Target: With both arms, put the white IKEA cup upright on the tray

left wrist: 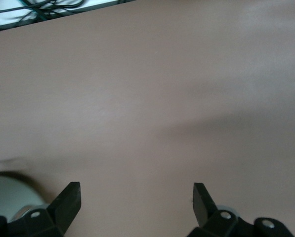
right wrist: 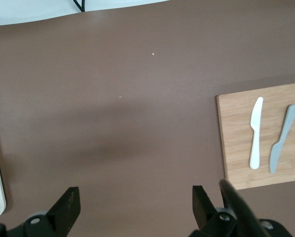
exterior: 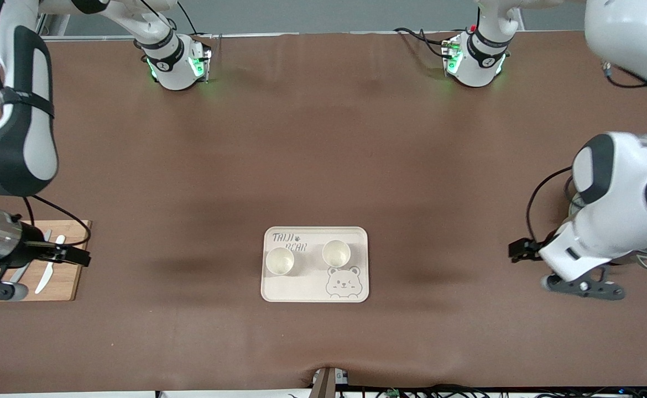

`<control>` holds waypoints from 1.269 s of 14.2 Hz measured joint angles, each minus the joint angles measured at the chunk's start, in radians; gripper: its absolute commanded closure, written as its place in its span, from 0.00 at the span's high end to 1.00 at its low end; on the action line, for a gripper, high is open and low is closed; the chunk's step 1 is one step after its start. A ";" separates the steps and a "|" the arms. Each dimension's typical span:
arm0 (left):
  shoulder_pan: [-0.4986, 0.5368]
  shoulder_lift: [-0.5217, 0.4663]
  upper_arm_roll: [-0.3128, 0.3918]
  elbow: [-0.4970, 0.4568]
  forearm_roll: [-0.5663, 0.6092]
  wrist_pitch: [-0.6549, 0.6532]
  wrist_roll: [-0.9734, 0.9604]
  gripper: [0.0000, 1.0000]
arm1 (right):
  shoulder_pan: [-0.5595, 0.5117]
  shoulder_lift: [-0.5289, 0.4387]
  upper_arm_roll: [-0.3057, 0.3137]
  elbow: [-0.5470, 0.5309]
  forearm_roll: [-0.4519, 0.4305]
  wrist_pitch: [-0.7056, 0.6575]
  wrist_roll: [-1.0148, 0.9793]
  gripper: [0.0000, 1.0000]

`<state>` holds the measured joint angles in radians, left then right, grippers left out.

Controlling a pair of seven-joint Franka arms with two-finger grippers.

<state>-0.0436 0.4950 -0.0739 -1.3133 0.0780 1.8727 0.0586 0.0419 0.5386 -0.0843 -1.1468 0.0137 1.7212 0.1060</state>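
Cups first: we see 2 white cups standing upright on the tray (exterior: 315, 290), mouths up and apart from each other. One cup (exterior: 280, 261) sits toward the right arm's end of the tray, the other cup (exterior: 336, 254) toward the left arm's end, just above the cartoon bear face (exterior: 342, 282) printed in the tray's corner nearest the front camera. Grey lettering (exterior: 290, 241) runs along the tray's edge farthest from that camera. The tray lies on the brown table (exterior: 323, 138), midway between the arms' ends and closer to the edge nearest the front camera.

Nothing we can see crowds the tray. At the right arm's end a wooden cutting board (exterior: 63, 276) lies at the table's edge, well apart from the tray.

We find the right gripper (right wrist: 136, 205) over the table beside the board, fingers spread wide and holding nothing. The left gripper (left wrist: 137, 200) hangs over the table at the left arm's end, likewise spread wide and empty.

Only the right wrist view shows the board's 2 knives plainly, a white knife (right wrist: 256, 139) beside a grey knife (right wrist: 281, 138), plus a sliver of the tray's rim. The left wrist view gives us mostly bare brown table.
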 measured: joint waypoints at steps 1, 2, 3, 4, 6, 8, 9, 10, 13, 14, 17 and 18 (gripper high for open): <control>0.022 -0.051 0.000 -0.049 0.000 -0.004 0.033 1.00 | -0.006 -0.026 0.000 -0.019 0.000 -0.002 -0.004 1.00; 0.047 -0.101 -0.001 -0.101 0.000 -0.005 0.064 1.00 | -0.008 -0.054 0.000 -0.039 0.000 -0.004 -0.005 1.00; 0.073 -0.149 -0.001 -0.152 -0.002 -0.004 0.091 1.00 | -0.009 -0.084 0.000 -0.064 0.000 -0.007 -0.006 1.00; 0.096 -0.192 -0.002 -0.194 -0.012 -0.004 0.112 1.00 | -0.009 -0.116 0.001 -0.090 0.000 -0.008 -0.006 1.00; 0.124 -0.259 -0.002 -0.242 -0.043 -0.007 0.130 1.00 | -0.009 -0.183 0.002 -0.147 0.000 -0.010 -0.006 1.00; 0.123 -0.305 -0.006 -0.257 -0.051 -0.047 0.130 1.00 | -0.009 -0.248 0.002 -0.202 0.000 -0.010 -0.006 1.00; 0.121 -0.327 -0.015 -0.259 -0.053 -0.076 0.126 1.00 | -0.009 -0.277 0.002 -0.226 0.000 -0.011 -0.006 1.00; 0.120 -0.350 -0.029 -0.259 -0.053 -0.108 0.113 1.00 | -0.009 -0.302 0.002 -0.244 0.000 -0.011 -0.006 1.00; 0.117 -0.427 -0.096 -0.260 -0.054 -0.183 0.026 1.00 | -0.010 -0.365 0.001 -0.284 0.000 -0.011 -0.007 1.00; 0.113 -0.450 -0.111 -0.260 -0.054 -0.200 0.012 1.00 | -0.012 -0.382 0.000 -0.293 0.000 -0.011 -0.007 1.00; 0.089 -0.500 -0.115 -0.262 -0.054 -0.260 0.008 1.00 | -0.020 -0.424 0.000 -0.304 0.000 -0.019 -0.011 1.00; 0.080 -0.511 -0.112 -0.263 -0.054 -0.276 0.008 1.00 | -0.020 -0.436 0.000 -0.307 0.000 -0.026 -0.012 1.00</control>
<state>0.0365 -0.0155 -0.1863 -1.5759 0.0243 1.5971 0.0663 0.0218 0.1025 -0.0843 -1.4537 0.0138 1.6951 0.0938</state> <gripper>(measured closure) 0.000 0.000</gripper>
